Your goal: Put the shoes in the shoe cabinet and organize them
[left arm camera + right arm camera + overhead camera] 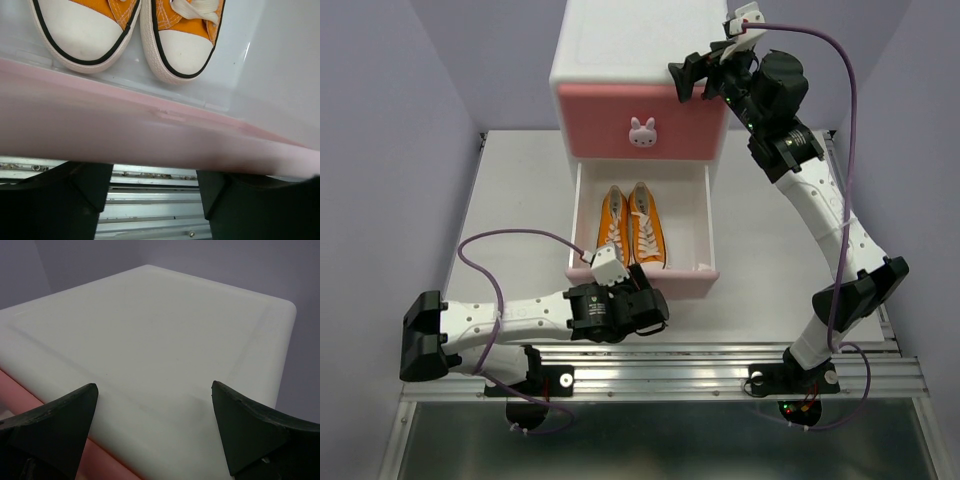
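The orange shoes [632,228] lie side by side in the pulled-out lower drawer [698,215] of the shoe cabinet [620,45], toes toward its pale pink front [150,135]. The black pair shows in no view, and the upper drawer [610,125] is closed. Down low, the left tool [155,175] sits just in front of that pale front, fingers apart and gripping nothing. Up high, the right tool [153,387] hovers over the cabinet's top near its right front corner, spread wide and empty too.

This looks like the moment to slide the drawer home. The way to do it well, I'd say, is to meet the front near its middle and push straight toward the cabinet, so the drawer doesn't skew and jam. The cabinet looks light and could scoot back on the counter [520,200], so a steadying press on top from the right tool would help. Go slowly, and watch that the shoes' tops pass under the upper drawer.
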You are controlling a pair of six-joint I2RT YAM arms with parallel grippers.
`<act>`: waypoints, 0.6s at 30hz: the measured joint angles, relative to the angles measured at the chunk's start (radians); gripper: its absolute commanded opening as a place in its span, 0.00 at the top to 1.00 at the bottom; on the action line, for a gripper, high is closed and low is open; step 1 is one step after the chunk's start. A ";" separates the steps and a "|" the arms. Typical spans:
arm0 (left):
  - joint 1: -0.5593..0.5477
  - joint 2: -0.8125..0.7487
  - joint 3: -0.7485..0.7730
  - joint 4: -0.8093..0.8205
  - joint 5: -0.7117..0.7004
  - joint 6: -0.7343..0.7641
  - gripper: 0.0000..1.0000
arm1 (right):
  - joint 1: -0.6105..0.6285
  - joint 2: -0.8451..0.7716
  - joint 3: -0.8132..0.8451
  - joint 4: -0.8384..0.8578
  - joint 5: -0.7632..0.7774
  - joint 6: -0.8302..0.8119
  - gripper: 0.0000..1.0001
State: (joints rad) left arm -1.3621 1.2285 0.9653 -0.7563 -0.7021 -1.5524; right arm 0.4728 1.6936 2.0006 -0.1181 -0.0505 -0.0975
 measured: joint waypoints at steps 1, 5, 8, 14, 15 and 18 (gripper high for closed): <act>0.000 -0.002 0.000 0.004 -0.014 0.002 0.34 | 0.000 0.000 0.000 0.000 0.002 0.000 0.00; 0.010 -0.035 -0.047 0.064 -0.060 0.054 0.35 | 0.000 0.001 0.000 0.003 0.010 0.000 0.00; 0.013 -0.066 -0.083 0.110 -0.062 0.093 0.46 | 0.000 0.002 0.000 0.003 0.015 -0.001 0.00; 0.017 -0.105 -0.124 0.170 -0.069 0.145 0.67 | 0.000 -0.001 -0.033 0.042 0.014 -0.003 0.00; 0.018 -0.105 -0.124 0.174 -0.069 0.157 0.72 | 0.000 -0.002 -0.036 0.046 0.014 -0.003 0.00; 0.021 -0.105 -0.124 0.196 -0.066 0.215 0.74 | 0.000 -0.003 -0.040 0.051 0.014 -0.004 0.00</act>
State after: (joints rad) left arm -1.3407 1.1236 0.8413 -0.5606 -0.7681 -1.3373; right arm 0.4728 1.6905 1.9610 -0.0673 -0.0360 -0.1017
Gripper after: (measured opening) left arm 0.633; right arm 0.998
